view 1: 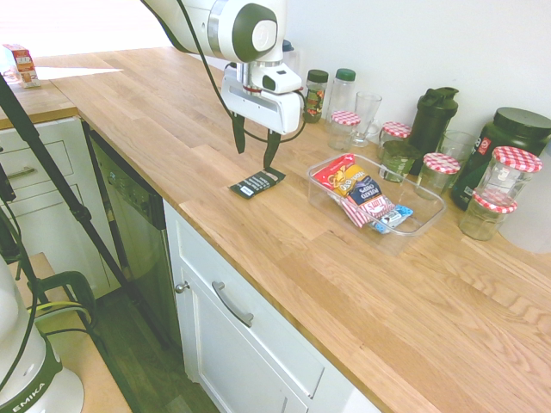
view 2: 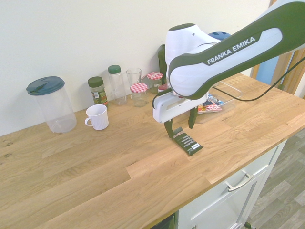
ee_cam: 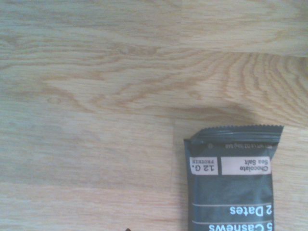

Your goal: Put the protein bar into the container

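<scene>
Black-wrapped, flat rectangular protein bar point(view 1: 256, 182) lies near the wooden countertop's point(view 1: 362, 284) front edge, our white two-finger gripper point(view 1: 255, 153) hovering spread above it, so we judge descent and clamping come next, then carrying to the clear plastic container point(view 1: 422, 219)

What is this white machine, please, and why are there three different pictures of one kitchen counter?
It is a robot arm with a two-finger gripper. Two cameras stand outside the robot and see it from opposite sides; the third sits on its wrist and looks straight down from close by. The gripper is open, holds nothing, and hangs just above the protein bar, a black wrapper lying flat on the wooden counter. The wrist view shows this bar with its print upside down. Beside it stands the container, a clear tray already holding several snack packets. Jars with red-checked lids stand behind.
</scene>
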Robot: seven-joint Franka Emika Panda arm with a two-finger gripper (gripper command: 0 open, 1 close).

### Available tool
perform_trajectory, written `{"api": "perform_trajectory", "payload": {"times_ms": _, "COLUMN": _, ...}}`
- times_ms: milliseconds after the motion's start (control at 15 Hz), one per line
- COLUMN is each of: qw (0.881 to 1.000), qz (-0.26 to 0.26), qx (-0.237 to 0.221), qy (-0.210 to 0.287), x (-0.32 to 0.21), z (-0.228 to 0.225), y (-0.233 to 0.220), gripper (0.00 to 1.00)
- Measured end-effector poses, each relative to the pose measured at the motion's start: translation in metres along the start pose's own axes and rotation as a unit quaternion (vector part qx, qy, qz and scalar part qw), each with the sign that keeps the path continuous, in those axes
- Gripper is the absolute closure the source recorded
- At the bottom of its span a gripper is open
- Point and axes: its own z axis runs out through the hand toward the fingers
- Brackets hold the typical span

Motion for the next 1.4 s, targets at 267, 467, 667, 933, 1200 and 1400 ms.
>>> {"api": "perform_trajectory", "payload": {"times_ms": 267, "qw": 1.000, "qz": 0.009, "qx": -0.013, "qy": -0.005, "x": 0.012, "z": 0.027, "y": -0.008, "gripper": 0.00}}
{"api": "perform_trajectory", "payload": {"times_ms": 467, "qw": 1.000, "qz": 0.018, "qx": -0.015, "qy": -0.008, "x": 0.019, "z": 0.043, "y": -0.009, "gripper": 0.00}}
{"api": "perform_trajectory", "payload": {"times_ms": 667, "qw": 1.000, "qz": 0.023, "qx": -0.013, "qy": -0.007, "x": 0.024, "z": 0.050, "y": -0.008, "gripper": 0.00}}
{"api": "perform_trajectory", "payload": {"times_ms": 933, "qw": 1.000, "qz": 0.025, "qx": -0.011, "qy": -0.007, "x": 0.029, "z": 0.051, "y": -0.006, "gripper": 1.00}}
{"api": "perform_trajectory", "payload": {"times_ms": 1200, "qw": 1.000, "qz": 0.022, "qx": -0.006, "qy": -0.017, "x": 0.033, "z": 0.052, "y": -0.005, "gripper": 1.00}}
{"api": "perform_trajectory", "payload": {"times_ms": 1400, "qw": 1.000, "qz": 0.017, "qx": -0.006, "qy": -0.019, "x": 0.034, "z": 0.052, "y": -0.005, "gripper": 1.00}}
